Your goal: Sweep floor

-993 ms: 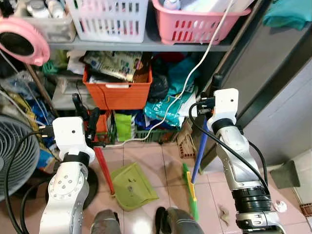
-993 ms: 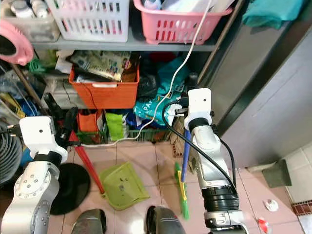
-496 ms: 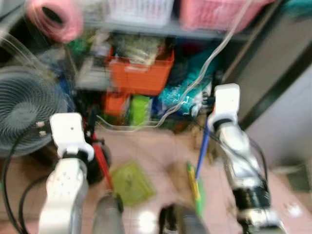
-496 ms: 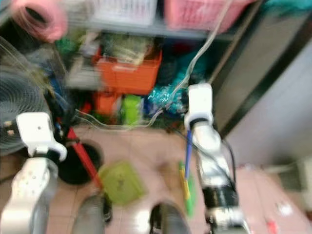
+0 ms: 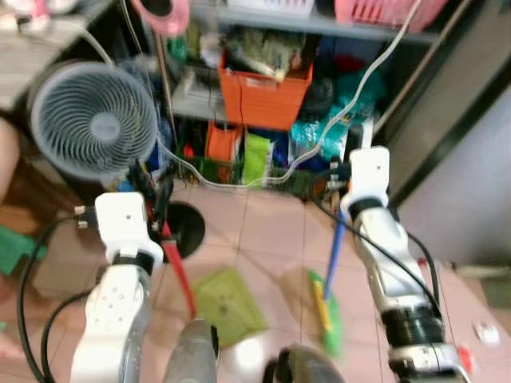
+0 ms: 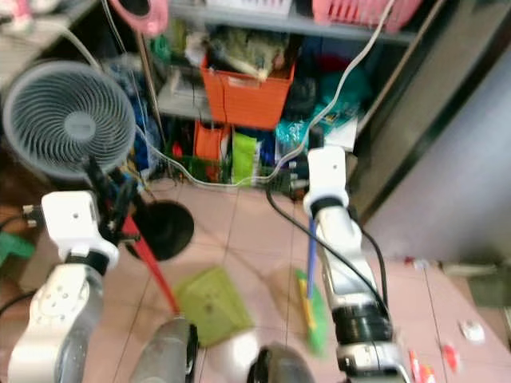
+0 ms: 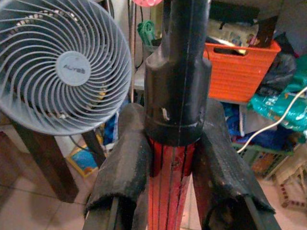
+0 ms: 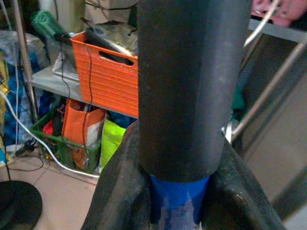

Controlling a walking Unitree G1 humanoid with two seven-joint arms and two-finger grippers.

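Observation:
My left gripper (image 5: 157,209) is shut on the red handle (image 5: 180,275) of a green dustpan (image 5: 229,295) that rests on the pink floor tiles. In the left wrist view its fingers (image 7: 125,163) clamp the red shaft just below a black grip (image 7: 177,72). My right gripper (image 5: 342,171) is shut on the blue handle (image 5: 335,251) of a broom, whose green head (image 5: 326,313) touches the floor to the right of the dustpan. The right wrist view shows the black grip (image 8: 180,86) and the blue shaft between the fingers (image 8: 120,191).
A grey standing fan (image 5: 92,120) with a black base (image 5: 185,227) stands at the left. Cluttered shelves with an orange basket (image 5: 263,96) and a white cable (image 5: 367,72) fill the back. A dark cabinet (image 5: 455,104) is at the right. Small litter (image 5: 485,331) lies on the tiles at the right.
The whole picture has shifted and blurred: the camera moved, bringing the fan into view and more floor below the shelves. Both grippers keep hold of their handles.

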